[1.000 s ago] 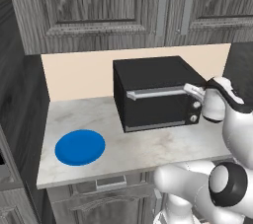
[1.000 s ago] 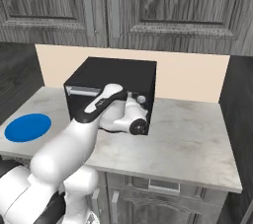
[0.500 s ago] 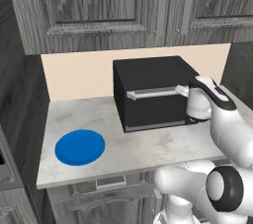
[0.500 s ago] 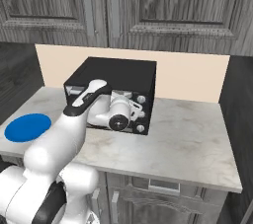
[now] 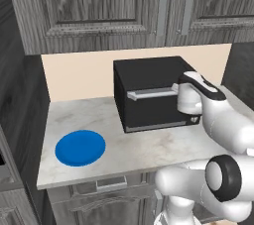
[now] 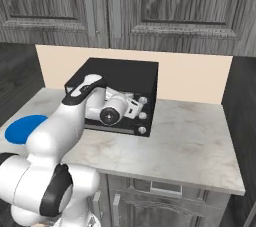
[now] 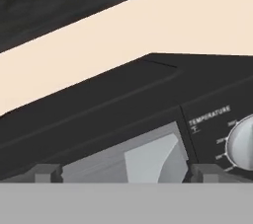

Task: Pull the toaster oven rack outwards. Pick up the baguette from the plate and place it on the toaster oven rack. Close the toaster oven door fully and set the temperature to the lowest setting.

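Note:
The black toaster oven point(image 5: 149, 78) stands at the back of the counter, and its toaster oven door point(image 5: 149, 110) looks closed. My gripper point(image 5: 183, 102) is up against the right end of the door's silver handle point(image 5: 149, 93), beside the knob column point(image 6: 143, 116). In the hand view my gripper point(image 7: 126, 174) is open, with the handle's end point(image 7: 148, 161) between its fingertips point(image 7: 47, 173) and the temperature knob point(image 7: 242, 144) at the right. The blue plate point(image 5: 80, 147) lies bare at the counter's left. The baguette and the toaster oven rack are out of view.
The marble counter point(image 5: 144, 152) runs from a dark wall on the left to a dark panel on the right point(image 6: 240, 111). Grey wall cabinets point(image 5: 124, 6) hang above the oven. A beige backsplash point(image 6: 195, 78) is behind it. My arm point(image 6: 65, 121) crosses in front of the oven.
My hand has moved left from beside the oven's right edge to the right end of the door handle. The jaws stayed open. The plate and oven have not moved.

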Robot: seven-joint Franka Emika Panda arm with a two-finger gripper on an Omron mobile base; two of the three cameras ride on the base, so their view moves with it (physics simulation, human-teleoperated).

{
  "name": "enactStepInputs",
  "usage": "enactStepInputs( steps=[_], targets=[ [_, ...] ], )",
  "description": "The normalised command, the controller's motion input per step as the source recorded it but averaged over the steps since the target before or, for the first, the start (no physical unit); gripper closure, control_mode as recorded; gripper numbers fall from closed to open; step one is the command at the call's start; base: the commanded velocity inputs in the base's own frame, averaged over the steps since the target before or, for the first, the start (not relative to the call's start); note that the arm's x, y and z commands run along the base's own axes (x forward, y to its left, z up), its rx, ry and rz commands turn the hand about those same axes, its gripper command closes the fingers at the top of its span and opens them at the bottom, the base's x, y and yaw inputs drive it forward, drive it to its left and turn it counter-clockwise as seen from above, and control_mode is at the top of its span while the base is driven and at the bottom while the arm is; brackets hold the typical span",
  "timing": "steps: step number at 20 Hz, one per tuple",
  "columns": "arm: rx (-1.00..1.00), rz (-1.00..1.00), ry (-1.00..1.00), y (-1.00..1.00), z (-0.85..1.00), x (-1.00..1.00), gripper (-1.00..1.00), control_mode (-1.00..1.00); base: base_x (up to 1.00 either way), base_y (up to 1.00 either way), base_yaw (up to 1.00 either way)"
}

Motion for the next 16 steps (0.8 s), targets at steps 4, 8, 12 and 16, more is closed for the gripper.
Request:
enactStepInputs(
  steps=[4, 8, 12, 16],
  targets=[
    [-0.17, -0.11, 0.12, 0.37, 0.00, 0.46, -1.00, -1.00, 0.00, 0.00, 0.00],
    [-0.16, -0.10, 0.11, 0.34, 0.04, 0.39, -1.00, -1.00, 0.00, 0.00, 0.00],
    [-0.11, -0.06, 0.14, 0.23, 0.28, 0.05, -1.00, -1.00, 0.00, 0.00, 0.00],
    [-0.01, 0.00, 0.06, 0.02, 0.80, -0.21, -1.00, -1.00, 0.00, 0.00, 0.00]
  ],
)
